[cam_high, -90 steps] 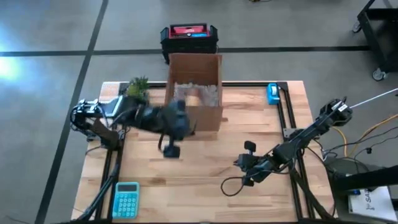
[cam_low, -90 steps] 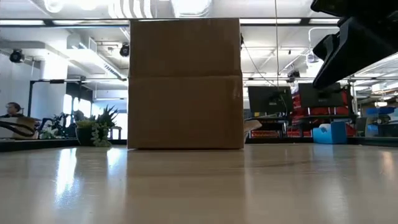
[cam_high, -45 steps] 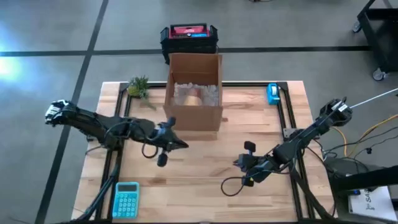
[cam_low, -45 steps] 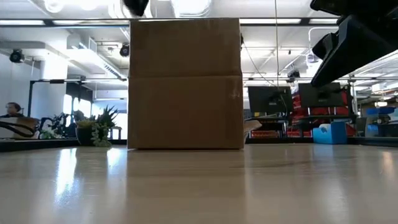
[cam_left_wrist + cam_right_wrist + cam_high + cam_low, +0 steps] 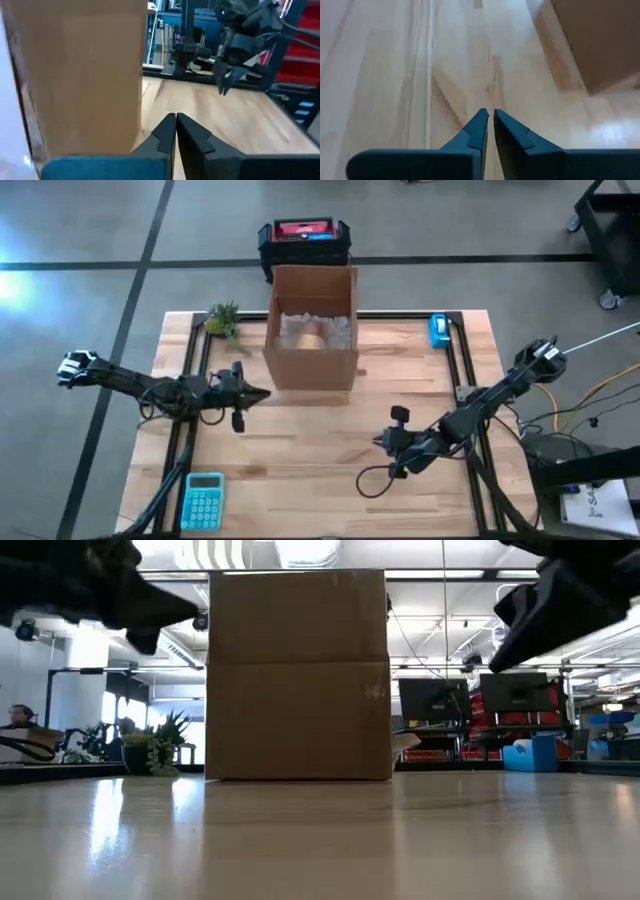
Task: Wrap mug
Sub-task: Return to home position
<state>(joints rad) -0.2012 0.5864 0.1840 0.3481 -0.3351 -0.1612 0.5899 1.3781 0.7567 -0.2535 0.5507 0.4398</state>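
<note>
Pinched shut on nothing at the left gripper (image 5: 176, 119), just beside the box's (image 5: 310, 370) near left corner; likewise shut and empty at the right gripper (image 5: 491, 114), above bare table (image 5: 320, 470), well apart from the box. Risks clipping that corner by swinging the left arm inward on the way home, shoving the box and jolting the wrapped mug (image 5: 312, 332) lying inside; risks brushing the plant (image 5: 222, 318) by pulling back wide.
</note>
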